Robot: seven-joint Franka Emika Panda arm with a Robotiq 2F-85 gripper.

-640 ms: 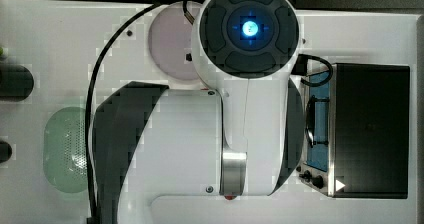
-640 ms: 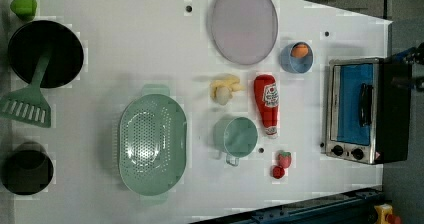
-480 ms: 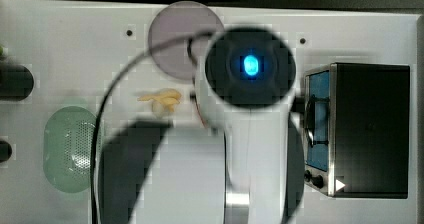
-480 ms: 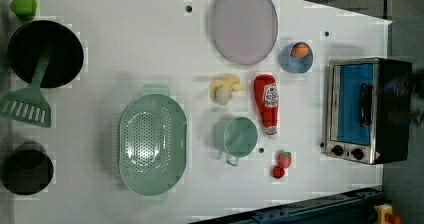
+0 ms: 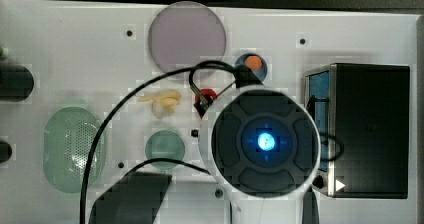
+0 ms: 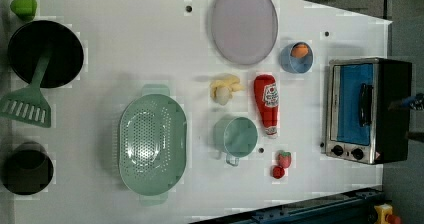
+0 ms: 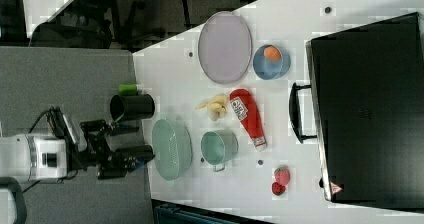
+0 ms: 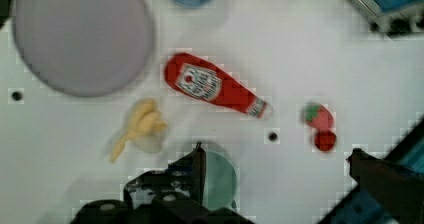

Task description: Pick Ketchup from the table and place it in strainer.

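Jaws: spread wide and empty in the wrist view, apparently readied for a grasp.
Gripper [image 8: 275,169]: high over the table [image 6: 125,59], not yet down.
Ketchup [image 6: 266,104]: lying flat between cup [image 6: 236,136] and toaster oven [image 6: 367,109], side exposed.
Strainer [image 6: 152,144]: open side up, beyond the cup, ready to receive.

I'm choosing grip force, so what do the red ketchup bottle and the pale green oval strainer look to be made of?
The red ketchup bottle looks like smooth plastic, probably a toy: uniform red body, printed white label. The pale green oval strainer also looks like moulded plastic: matte, single colour, with rows of small holes and handle tabs at both ends.
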